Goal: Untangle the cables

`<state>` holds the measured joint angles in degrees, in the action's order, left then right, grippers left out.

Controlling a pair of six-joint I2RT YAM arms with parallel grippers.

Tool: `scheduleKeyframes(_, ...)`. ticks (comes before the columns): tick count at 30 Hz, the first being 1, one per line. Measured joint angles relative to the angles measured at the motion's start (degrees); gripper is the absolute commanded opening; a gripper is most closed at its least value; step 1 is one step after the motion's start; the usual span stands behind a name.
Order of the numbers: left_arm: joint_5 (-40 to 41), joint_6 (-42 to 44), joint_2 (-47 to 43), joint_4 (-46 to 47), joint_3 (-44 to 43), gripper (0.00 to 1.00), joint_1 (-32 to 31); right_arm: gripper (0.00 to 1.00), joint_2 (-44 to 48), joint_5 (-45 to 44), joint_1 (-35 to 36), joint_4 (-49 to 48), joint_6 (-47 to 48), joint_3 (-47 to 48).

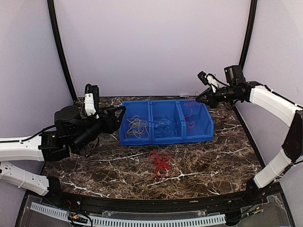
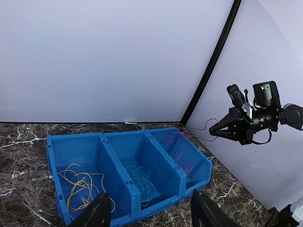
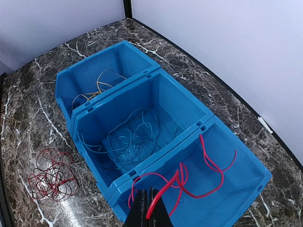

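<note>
A blue three-compartment bin (image 1: 165, 139) holds yellow cables (image 1: 136, 126) in its left section, blue cables (image 1: 163, 127) in the middle, and a red cable (image 1: 189, 116) in the right one. My right gripper (image 1: 200, 98) is shut on that red cable (image 3: 189, 182) and holds its end above the bin's right section (image 3: 246, 189); the rest trails down inside. A tangle of red cables (image 1: 160, 163) lies on the table in front of the bin. My left gripper (image 1: 118, 116) is open and empty, just left of the bin; its fingertips (image 2: 102, 213) point toward the bin's left end.
The dark marble table (image 1: 213, 161) is bounded by grey walls and black corner posts (image 1: 61, 52). A white cable track (image 1: 142, 220) runs along the near edge.
</note>
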<state>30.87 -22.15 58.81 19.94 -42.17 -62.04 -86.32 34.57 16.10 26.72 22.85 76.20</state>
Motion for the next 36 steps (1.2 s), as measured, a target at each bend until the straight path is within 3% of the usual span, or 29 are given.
scheduleKeyframes(14,0.4,0.0,0.6,0.4,0.0,0.60,0.0,0.00,6.2,-0.9,0.0,-0.8,0.0,-11.1)
scheduleKeyframes(22,0.1,-0.1,1.5,1.0,0.2,0.60,0.0,0.03,-4.2,-4.3,0.0,-0.4,-0.9,-7.8)
scheduleKeyframes(29,0.2,-0.8,1.4,0.9,0.5,0.60,0.0,0.30,-13.3,-9.4,0.0,2.2,-1.7,-2.0)
scheduleKeyframes(36,0.4,-1.1,0.7,0.9,2.1,0.60,0.0,0.50,-11.8,-15.3,0.0,5.4,-1.6,-1.7)
